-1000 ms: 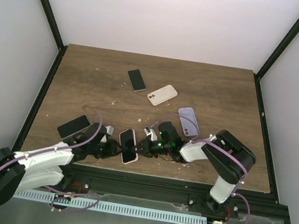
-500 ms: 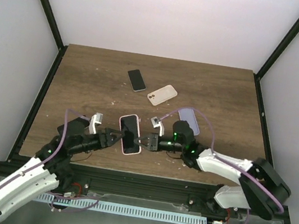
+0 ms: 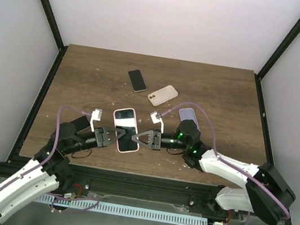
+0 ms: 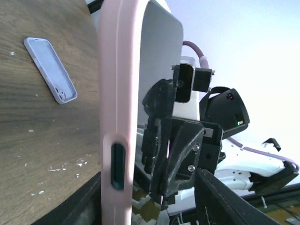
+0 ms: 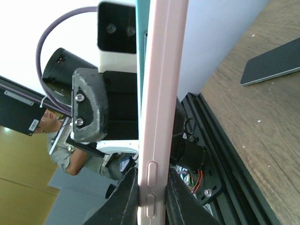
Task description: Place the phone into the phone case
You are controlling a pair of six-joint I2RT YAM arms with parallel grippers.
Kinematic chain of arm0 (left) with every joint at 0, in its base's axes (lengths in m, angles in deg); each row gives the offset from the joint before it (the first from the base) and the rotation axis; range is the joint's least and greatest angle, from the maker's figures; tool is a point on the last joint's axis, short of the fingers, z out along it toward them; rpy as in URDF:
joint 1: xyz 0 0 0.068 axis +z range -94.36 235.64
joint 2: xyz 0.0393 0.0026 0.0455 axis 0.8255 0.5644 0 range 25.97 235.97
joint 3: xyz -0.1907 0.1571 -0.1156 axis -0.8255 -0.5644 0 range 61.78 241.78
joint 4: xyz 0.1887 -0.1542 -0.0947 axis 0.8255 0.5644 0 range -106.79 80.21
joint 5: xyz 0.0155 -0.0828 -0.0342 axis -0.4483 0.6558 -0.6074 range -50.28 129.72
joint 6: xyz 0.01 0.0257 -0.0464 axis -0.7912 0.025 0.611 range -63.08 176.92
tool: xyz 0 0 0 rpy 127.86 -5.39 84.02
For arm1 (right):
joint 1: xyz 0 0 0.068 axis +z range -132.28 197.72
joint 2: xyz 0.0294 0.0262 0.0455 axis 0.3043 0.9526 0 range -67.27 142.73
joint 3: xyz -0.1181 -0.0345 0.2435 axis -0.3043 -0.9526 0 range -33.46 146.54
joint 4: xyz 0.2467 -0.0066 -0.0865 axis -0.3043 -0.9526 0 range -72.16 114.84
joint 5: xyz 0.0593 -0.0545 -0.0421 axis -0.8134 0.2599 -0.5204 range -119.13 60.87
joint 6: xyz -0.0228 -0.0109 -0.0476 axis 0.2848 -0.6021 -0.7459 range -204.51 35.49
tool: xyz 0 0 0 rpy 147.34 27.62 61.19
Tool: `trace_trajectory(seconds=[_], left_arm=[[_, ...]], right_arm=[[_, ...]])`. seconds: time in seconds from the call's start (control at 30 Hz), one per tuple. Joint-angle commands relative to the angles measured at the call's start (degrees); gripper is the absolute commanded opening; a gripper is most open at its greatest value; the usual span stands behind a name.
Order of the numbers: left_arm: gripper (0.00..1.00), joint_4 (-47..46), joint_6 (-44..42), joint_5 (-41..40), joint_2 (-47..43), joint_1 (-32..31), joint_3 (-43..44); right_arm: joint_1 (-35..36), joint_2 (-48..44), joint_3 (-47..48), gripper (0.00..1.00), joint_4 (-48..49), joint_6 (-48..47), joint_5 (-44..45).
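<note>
A phone in a pink case (image 3: 124,128) hangs above the near part of the table between my two grippers, screen up. My right gripper (image 3: 141,137) is shut on its right edge. In the right wrist view both fingers press the pink edge (image 5: 161,93) near its side buttons, at the gripper (image 5: 152,187). My left gripper (image 3: 115,135) is at the left edge. In the left wrist view the pink edge (image 4: 115,93) stands by one finger, with a wide gap to the other, so this gripper (image 4: 150,204) looks open.
A lavender case (image 3: 189,121) lies right of the grippers and shows in the left wrist view (image 4: 50,70). A cream case (image 3: 162,95) and a black phone (image 3: 137,80) lie farther back. Another black phone (image 3: 79,124) lies by the left arm (image 5: 274,65).
Both arms have lifted the pink-cased phone off the table and carried it away from the near edge. It now tilts with its far end raised.
</note>
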Motion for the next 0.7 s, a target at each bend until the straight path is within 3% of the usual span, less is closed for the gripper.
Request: trace_trajectory(seconds=[0.0,0.13,0.27,0.4,0.53,0.67], left_arm=[[0.41,-6.70,1.10,3.40,2.02,-0.16,-1.44],[0.18,-9.36,2.00,4.12,1.49,-0.12,-3.57],[0.00,-9.50,1.38,4.00,-0.92,-0.16,-4.32],[0.00,-5.62,-1.27,4.03,-2.97,-0.16,-3.42],[0.00,-8.09,-2.83,9.23,-1.70,-0.16,-2.89],[0.00,-11.75,-3.09,15.75,1.29,-0.17,-2.25]], right_arm=[[1.46,1.09,3.56,0.08,6.81,1.18,-1.91],[1.76,1.04,3.55,0.08,4.45,0.43,-1.64],[1.75,-0.68,3.83,0.22,-2.21,-2.32,-0.21],[1.28,-1.84,6.48,0.39,-10.16,-4.78,-0.21],[-0.46,-3.53,8.23,0.57,-14.31,-4.57,0.00],[-1.61,-4.20,11.24,0.62,-19.29,-6.54,0.39]])
